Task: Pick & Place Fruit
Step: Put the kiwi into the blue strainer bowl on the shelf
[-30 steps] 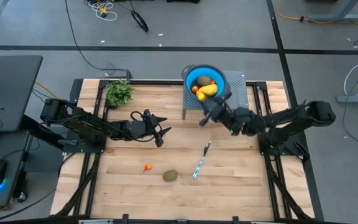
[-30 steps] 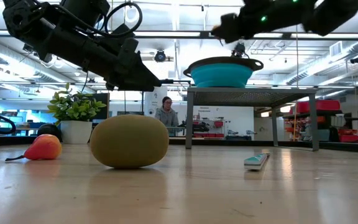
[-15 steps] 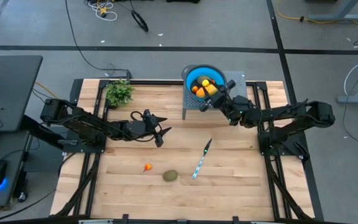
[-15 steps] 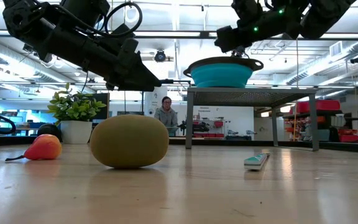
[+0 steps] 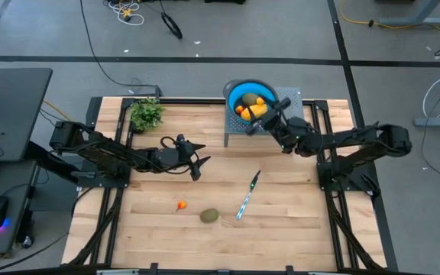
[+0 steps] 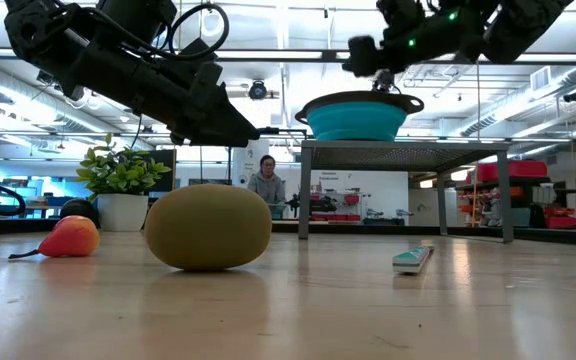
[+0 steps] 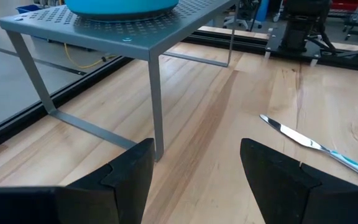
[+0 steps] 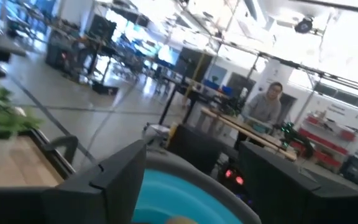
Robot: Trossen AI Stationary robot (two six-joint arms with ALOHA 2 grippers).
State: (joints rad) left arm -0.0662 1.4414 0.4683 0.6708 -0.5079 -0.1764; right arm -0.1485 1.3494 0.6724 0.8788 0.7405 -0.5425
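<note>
- Up at the top centre of the high view sits the round blue bowl point(image 5: 248, 98), smooth-walled, perched on a grey perforated metal stand point(image 5: 290, 99) with thin legs.
- Inside the bowl: a yellow-orange oblong fruit point(image 5: 255, 110), an olive-brown oval point(image 5: 250, 98) beside it, and a small orange bit point(image 5: 241, 109) at the rim side.
- The right gripper point(image 5: 275, 116) hovers at the bowl's right edge, fingers spread apart, nothing between them; its own wrist view shows two dark fingers wide apart over the blue rim.
- In the low view that same gripper point(image 6: 368, 55) hangs just above the bowl point(image 6: 356, 115).
- The left gripper point(image 5: 198, 162) is parked left of centre over the pale wooden slat table point(image 5: 296, 221), dark fingers point(image 7: 129, 174) parted and empty.
- Lower centre of the table: one olive-brown kiwi-like oval point(image 5: 209, 216), matte and fuzzy-looking; it looms large in the low view point(image 6: 208, 226).
- Just left of it, apart, a tiny orange-red piece point(image 5: 181, 205) with a thin stem.
- To the right, a slim silver-blue utensil point(image 5: 247, 195) lies diagonally, shiny blade, blue handle.
- Upper left corner of the table: a leafy green plant point(image 5: 147, 112).
- A person point(image 6: 266, 180) sits far behind the table in the low view.
</note>
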